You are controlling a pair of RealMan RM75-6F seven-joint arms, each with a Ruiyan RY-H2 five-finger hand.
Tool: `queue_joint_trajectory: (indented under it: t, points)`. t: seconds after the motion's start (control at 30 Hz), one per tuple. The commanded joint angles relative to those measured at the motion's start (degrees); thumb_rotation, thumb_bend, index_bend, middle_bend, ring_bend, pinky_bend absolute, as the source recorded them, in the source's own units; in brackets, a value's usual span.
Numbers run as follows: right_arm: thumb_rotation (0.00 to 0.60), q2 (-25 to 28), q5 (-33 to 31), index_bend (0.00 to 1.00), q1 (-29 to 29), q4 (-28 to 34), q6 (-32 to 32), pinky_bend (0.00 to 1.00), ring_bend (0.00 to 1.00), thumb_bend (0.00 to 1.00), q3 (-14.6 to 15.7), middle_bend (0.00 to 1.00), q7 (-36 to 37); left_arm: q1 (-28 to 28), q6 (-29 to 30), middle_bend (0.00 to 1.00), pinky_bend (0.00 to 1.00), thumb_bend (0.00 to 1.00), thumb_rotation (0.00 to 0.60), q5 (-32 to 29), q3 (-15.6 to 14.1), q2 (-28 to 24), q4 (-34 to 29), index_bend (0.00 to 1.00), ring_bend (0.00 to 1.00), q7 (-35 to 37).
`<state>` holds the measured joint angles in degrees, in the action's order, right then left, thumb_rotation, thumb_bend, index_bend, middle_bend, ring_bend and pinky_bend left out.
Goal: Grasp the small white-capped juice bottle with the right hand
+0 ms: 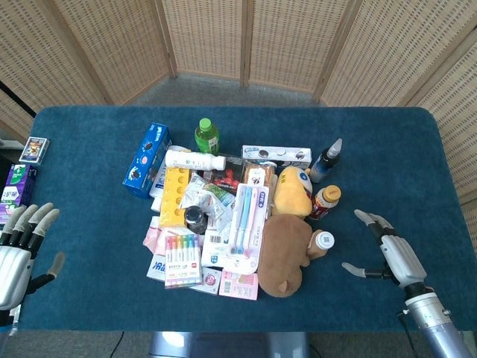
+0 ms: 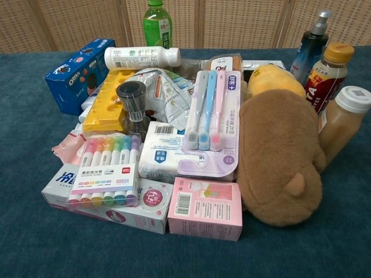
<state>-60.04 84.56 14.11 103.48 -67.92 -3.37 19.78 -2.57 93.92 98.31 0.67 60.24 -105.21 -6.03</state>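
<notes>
The small juice bottle (image 1: 322, 242) has a white cap and tan contents. It stands upright against the right side of the brown plush toy (image 1: 284, 255). In the chest view the juice bottle (image 2: 343, 123) is at the right edge. My right hand (image 1: 387, 250) hovers open over the blue cloth to the right of the bottle, fingers spread, thumb pointing toward it, clearly apart from it. My left hand (image 1: 19, 250) is open at the table's left front edge. Neither hand shows in the chest view.
A pile of goods fills the table's middle: an orange-capped bottle (image 1: 326, 201), a dark spray bottle (image 1: 326, 160), a yellow plush (image 1: 292, 190), a toothbrush pack (image 1: 245, 219), a marker set (image 1: 182, 259), a blue cookie box (image 1: 147, 159), a green bottle (image 1: 206, 136). Small boxes (image 1: 18, 186) lie at the left edge.
</notes>
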Motion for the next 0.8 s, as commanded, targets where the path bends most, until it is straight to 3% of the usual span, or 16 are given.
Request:
queue_joint_trajectory:
  t: [0.03, 0.8]
  points:
    - [0.366, -2.11, 0.43, 0.0, 1.28, -2.94, 1.13, 0.0, 0.0, 0.01, -0.46, 0.0, 3.06, 0.12, 0.02, 0.1, 0.0, 0.47, 0.6, 0.16, -0.12, -0.19, -0.22, 0.08, 0.01, -0.39]
    - [0.366, -11.83, -0.52, 0.0, 6.25, -9.57, 6.88, 0.0, 0.0, 0.01, -0.15, 0.0, 5.11, 1.98, 1.65, 0.1, 0.0, 0.47, 0.6, -0.6, -0.53, -1.32, 0.5, 0.08, 0.02, 0.82]
